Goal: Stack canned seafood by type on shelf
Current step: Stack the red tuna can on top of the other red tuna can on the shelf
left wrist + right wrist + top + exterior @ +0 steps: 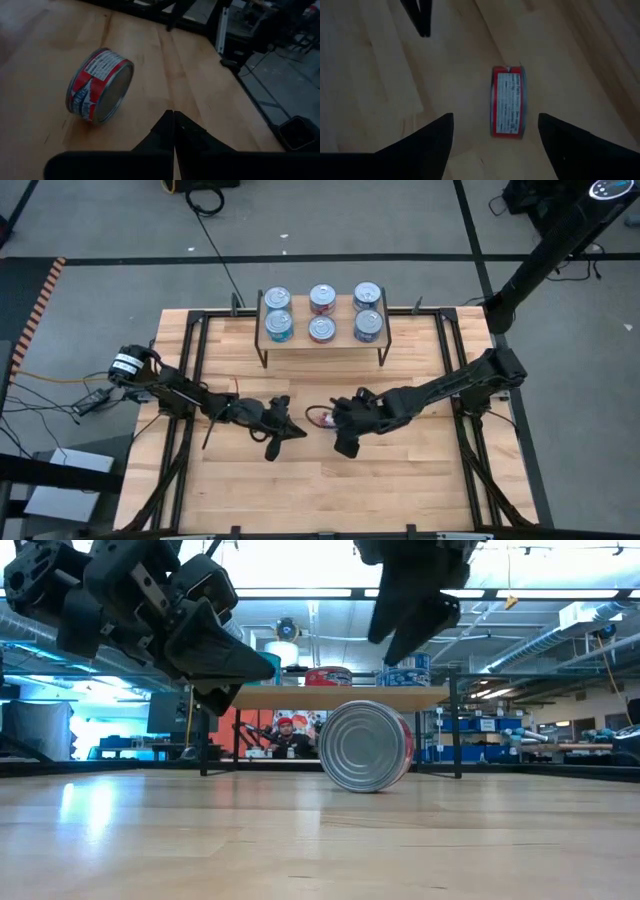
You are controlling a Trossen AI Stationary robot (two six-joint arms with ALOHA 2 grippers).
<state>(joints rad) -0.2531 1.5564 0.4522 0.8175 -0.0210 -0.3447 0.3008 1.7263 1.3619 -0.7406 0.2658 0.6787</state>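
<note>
A wooden worktop point(400, 480) fills the scene, with a shelf point(322, 346) at its far edge carrying six cans in two rows. Left of centre, the left gripper point(296, 430) hangs with fingers pressed together. Between the grippers a red can point(320, 418) lies on its rim. The right gripper point(340, 420), fingers spread wide, hovers above it, holding nothing.

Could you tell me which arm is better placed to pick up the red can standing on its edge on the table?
Right, probably. The right gripper is open directly above the red can, its fingers straddling it. The left gripper is shut and sits off to the side.
</note>
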